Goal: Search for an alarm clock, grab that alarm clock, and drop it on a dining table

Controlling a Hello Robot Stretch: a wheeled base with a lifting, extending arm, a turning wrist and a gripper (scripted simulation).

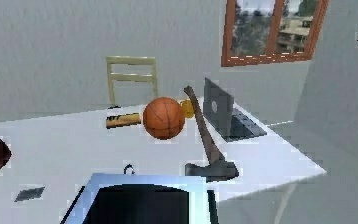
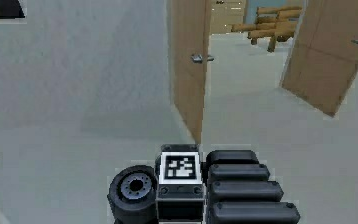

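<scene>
Search phase, I'd say. In the forward view I'm parked at the near edge of a white table [image 1: 277, 150]. Its contents:
- basketball [image 1: 164, 118] mid-table
- open laptop [image 1: 225, 110] right of the ball
- axe [image 1: 205, 140] standing head-down near the right front, handle slanting up to the far left
- orange-and-black stick [image 1: 122, 121] just left of the ball

A chair [image 1: 132, 80] sits at the far side, so this is likely a table for sitting at and a possible drop spot.

Can't tell where the alarm clock is. The small yellow bit at the ball's right edge is too small to name.

In the arm side view, my arm [image 2: 237, 185] sits pulled in against the body. That fits driving, with nothing to reach for here. Beyond it there's bare floor and a door [image 2: 190, 60].

I can't read the state of the pincer [image 2: 135, 192]. Its far end isn't clear, so I can't tell whether it has hold of anything.
</scene>
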